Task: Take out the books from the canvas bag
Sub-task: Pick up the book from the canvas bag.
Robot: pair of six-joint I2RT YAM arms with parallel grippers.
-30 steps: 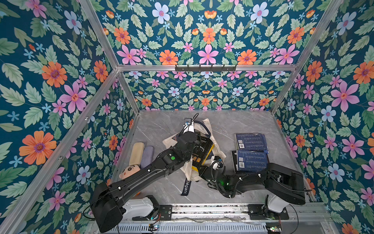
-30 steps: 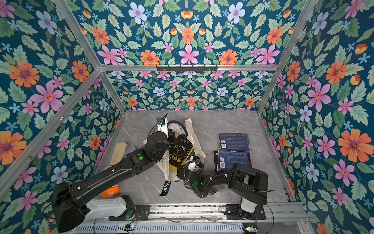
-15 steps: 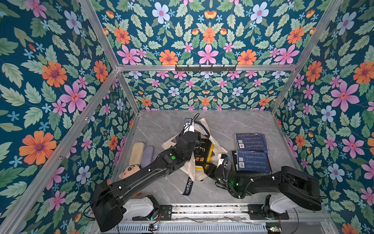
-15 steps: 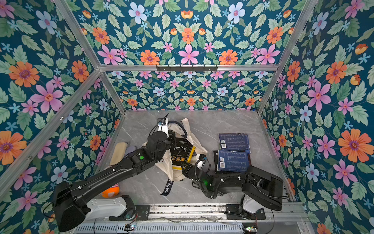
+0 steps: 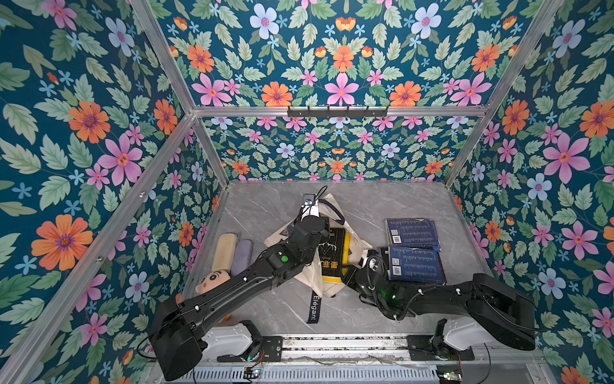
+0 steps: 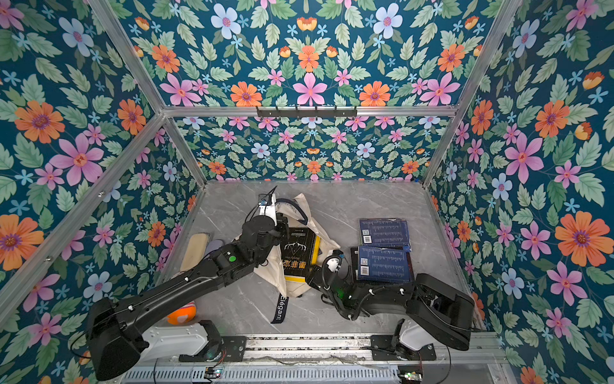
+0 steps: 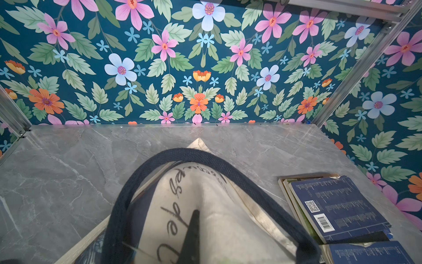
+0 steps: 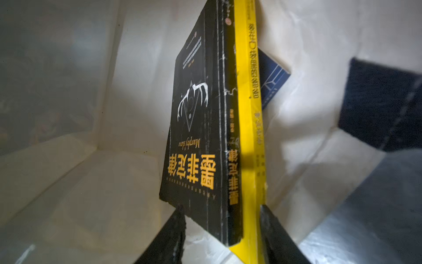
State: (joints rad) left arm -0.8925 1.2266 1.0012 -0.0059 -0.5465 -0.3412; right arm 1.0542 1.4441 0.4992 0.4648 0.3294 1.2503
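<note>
- Top views first: the canvas bag (image 5: 358,246) lies mid-counter (image 5: 262,212). A book stack pokes out of its mouth, with a black book (image 5: 332,252) lying on a yellow book (image 5: 347,245).
- The right wrist camera catches what they can't. The right tool (image 8: 221,206) has one finger on the black cover and one on the yellow book's far side, pinching the book stack at its near edge.
- Only that view looks inside the bag, where the corner of a hidden blue book (image 8: 274,84) shows behind the yellow one.
- Over to the left wrist camera: the left tool (image 7: 192,237) is pressed together on a raised fold of the bag's cloth, with a navy handle (image 7: 182,155) looping around it. From above, the arm covers that pinch.
- Already out on the counter, right of the bag, are a far blue book (image 5: 412,232) and a near blue book (image 5: 417,265). The left wrist view also shows more page edges under the far one.
- Now the writing. The loose strap (image 5: 314,307) reads "Elégant" in both top views.
- The black cover says "Murphy's law" with orange 墨菲定律, upside down for the right wrist camera.
- The blue back covers carry a QR code and a barcode.
- The bag's cursive print is too cropped to read.
</note>
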